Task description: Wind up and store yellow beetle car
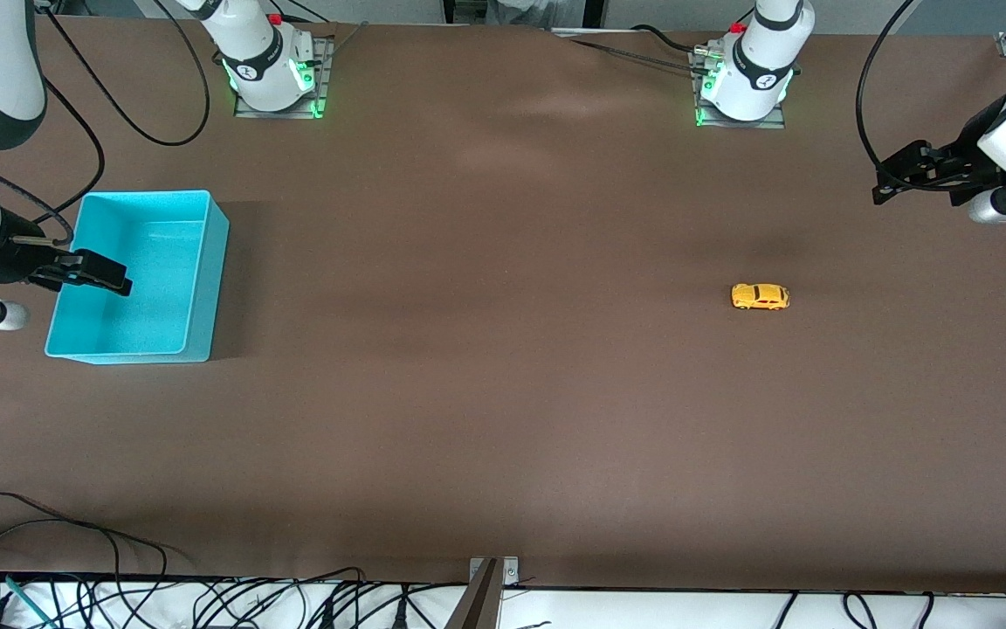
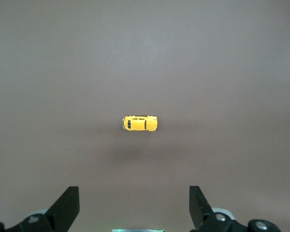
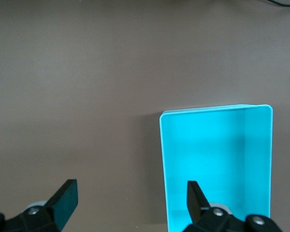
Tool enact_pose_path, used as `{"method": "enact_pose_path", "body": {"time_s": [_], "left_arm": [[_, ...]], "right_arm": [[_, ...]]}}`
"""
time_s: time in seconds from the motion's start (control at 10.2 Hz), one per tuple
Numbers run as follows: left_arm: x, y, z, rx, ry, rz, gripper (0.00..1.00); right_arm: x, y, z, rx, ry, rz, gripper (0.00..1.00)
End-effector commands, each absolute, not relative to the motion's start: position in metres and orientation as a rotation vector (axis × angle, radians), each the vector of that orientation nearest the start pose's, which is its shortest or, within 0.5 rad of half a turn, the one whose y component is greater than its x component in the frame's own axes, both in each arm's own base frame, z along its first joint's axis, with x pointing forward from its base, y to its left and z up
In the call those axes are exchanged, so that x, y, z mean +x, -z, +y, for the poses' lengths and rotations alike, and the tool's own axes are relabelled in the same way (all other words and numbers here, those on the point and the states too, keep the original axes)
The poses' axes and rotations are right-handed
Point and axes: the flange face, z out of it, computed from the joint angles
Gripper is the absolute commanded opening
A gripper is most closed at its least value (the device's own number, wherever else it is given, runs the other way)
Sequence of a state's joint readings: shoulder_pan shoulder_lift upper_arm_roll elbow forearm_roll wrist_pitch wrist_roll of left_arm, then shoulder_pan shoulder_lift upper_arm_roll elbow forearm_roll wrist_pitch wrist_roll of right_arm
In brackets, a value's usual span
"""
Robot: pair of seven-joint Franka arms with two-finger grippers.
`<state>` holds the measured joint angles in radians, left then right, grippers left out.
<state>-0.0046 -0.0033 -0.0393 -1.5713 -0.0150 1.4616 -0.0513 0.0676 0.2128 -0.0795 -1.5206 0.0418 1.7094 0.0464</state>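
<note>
The yellow beetle car (image 1: 761, 297) stands on its wheels on the brown table toward the left arm's end. In the left wrist view the car (image 2: 140, 123) lies well apart from the fingertips. My left gripper (image 1: 892, 175) is open and empty, up over the table near the left arm's end (image 2: 134, 195). The turquoise bin (image 1: 206, 262) stands empty toward the right arm's end. My right gripper (image 1: 106, 271) is open and empty, over the bin's wall nearer the table's middle. In the right wrist view (image 3: 130, 188) one finger is over the bin (image 3: 217, 154) and the other over bare table.
The two arm bases (image 1: 272, 70) (image 1: 743, 83) stand along the table's back edge. Loose black cables (image 1: 75, 559) lie by the front edge, with a metal bracket (image 1: 490, 581) at its middle. A wide stretch of brown table lies between the car and the bin.
</note>
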Motion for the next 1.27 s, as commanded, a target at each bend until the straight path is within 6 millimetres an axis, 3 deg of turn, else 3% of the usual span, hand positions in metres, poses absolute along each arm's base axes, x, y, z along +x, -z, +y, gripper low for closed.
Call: {"method": "enact_pose_path", "body": {"time_s": [0.0, 0.29, 0.68, 0.88, 1.17], "left_arm": [[0.539, -0.600, -0.013, -3.159, -0.208, -0.049, 1.00], [0.549, -0.548, 0.001, -3.152, -0.284, -0.092, 1.00], [0.552, -0.527, 0.017, -3.163, -0.245, -0.082, 1.00], [0.548, -0.505, 0.018, -3.157, -0.298, -0.100, 1.00], [0.547, -0.474, 0.026, -3.162, -0.213, -0.112, 1.00]], "right_arm": [[0.624, -0.538, 0.000, -3.095, -0.029, 0.114, 1.00], [0.625, -0.538, 0.000, -3.095, -0.021, 0.114, 1.00], [0.626, -0.537, 0.001, -3.096, -0.024, 0.112, 1.00], [0.626, -0.535, 0.001, -3.096, -0.029, 0.110, 1.00], [0.626, -0.535, 0.001, -3.096, -0.029, 0.112, 1.00]]}}
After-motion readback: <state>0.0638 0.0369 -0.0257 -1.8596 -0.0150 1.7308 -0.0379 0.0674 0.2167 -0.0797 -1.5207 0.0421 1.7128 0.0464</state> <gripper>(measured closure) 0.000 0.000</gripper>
